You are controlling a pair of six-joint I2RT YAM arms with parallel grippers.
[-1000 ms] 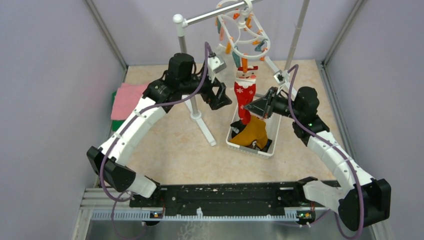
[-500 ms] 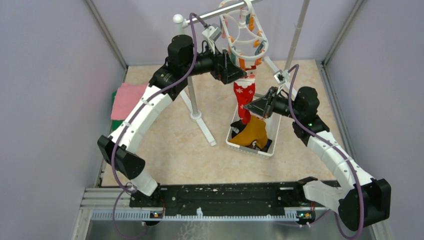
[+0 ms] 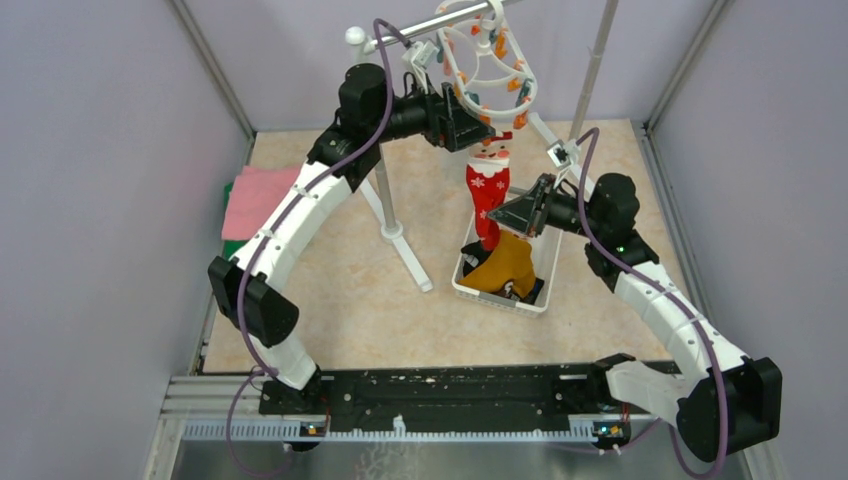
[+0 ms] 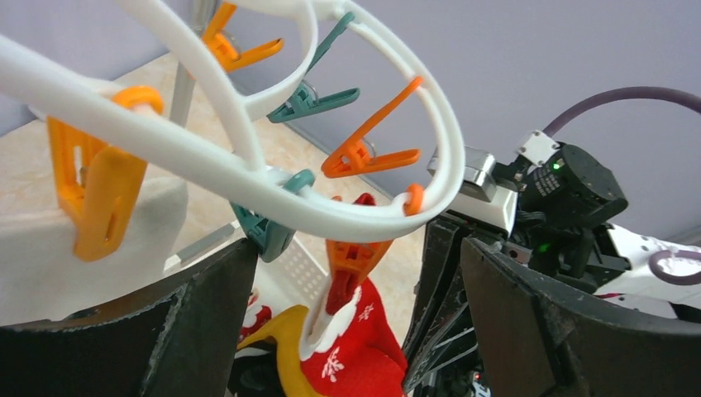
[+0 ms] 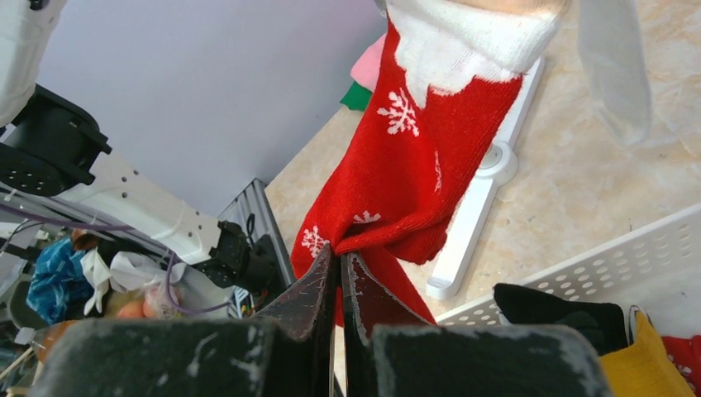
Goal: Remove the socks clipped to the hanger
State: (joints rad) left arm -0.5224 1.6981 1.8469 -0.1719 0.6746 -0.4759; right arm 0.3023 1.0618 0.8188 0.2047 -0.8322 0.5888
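We see the red sock (image 3: pixel 487 195) hanging upright, cuff up at an orange clip (image 4: pixel 354 266) of the hanger (image 3: pixel 487 62) and toe down above the white basket (image 3: pixel 490 297) on the worktop's right half. Our right gripper (image 5: pixel 339 269) pinches its middle. The left gripper (image 4: pixel 355 246) is wide open at the clip.

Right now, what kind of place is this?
Probably a lab test cell staged for laundry: plain walls box in the table, and a clip hanger holds a red sock above a basket.
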